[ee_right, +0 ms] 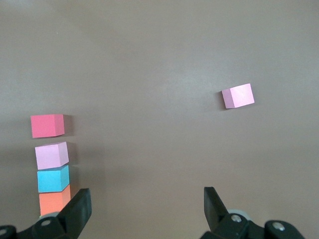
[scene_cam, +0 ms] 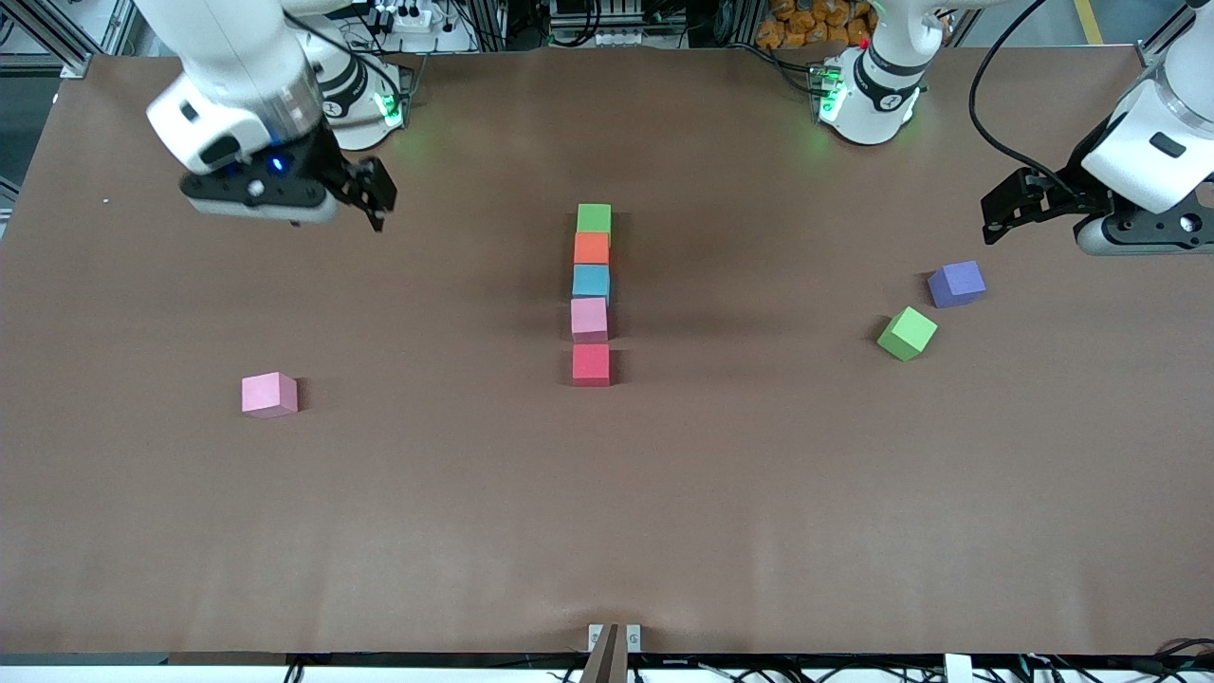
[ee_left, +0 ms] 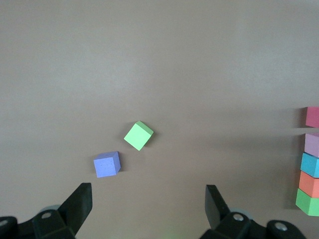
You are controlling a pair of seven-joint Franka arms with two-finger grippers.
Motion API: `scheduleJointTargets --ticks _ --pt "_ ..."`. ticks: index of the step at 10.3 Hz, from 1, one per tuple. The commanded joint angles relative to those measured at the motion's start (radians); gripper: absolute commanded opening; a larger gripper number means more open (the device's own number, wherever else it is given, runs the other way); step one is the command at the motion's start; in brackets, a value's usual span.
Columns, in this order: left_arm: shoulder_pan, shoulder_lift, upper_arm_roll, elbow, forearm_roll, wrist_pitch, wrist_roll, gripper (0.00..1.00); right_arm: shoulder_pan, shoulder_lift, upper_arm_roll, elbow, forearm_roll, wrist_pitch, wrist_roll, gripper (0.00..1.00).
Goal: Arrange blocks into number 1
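Covering the whole table (scene_cam: 607,531) is a matte brown sheet, faintly creased near the front camera's edge; metal framing, cables and an orange heap crowd the room at twelve o'clock.

Going across the front view from the right arm's end: the right gripper (scene_cam: 375,194) hangs over bare sheet at ten o'clock, fingers spread wide and holding nothing. A lone pink block (scene_cam: 269,395) sits at eight o'clock, well apart from everything.

At the centre runs a straight line of foam cubes, matte and square-edged: green block (scene_cam: 595,218) farthest from the front camera, then orange block (scene_cam: 592,249), light blue block (scene_cam: 590,282) and a second pink block (scene_cam: 589,319) touching in turn, then the red block (scene_cam: 591,364) nearest, a slight gap before it.

At three o'clock a skewed lime-green block (scene_cam: 907,333) and purple block (scene_cam: 956,284) lie near each other, apart.

The left gripper (scene_cam: 1005,211) hovers over the sheet at two o'clock, fingers wide, empty.

Both arms are cut off by the frame
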Motion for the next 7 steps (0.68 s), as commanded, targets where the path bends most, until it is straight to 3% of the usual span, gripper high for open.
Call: scheduleJointTargets --ticks 1,5,7 --pt "-0.003 0.004 0.0 0.012 -0.001 -0.017 -0.022 1.0 -0.007 0.002 -0.02 0.041 -0.008 -0.028 -0.044 1.0" --pt "0.001 0.002 0.0 0.021 -0.009 -0.009 -0.02 1.0 -0.007 0.006 -0.124 0.113 -0.007 -0.045 -0.276 1.0" --pt "0.004 -0.001 0.002 0.021 -0.009 -0.009 -0.02 1.0 -0.019 0.016 -0.126 0.124 -0.008 -0.046 -0.288 1.0"
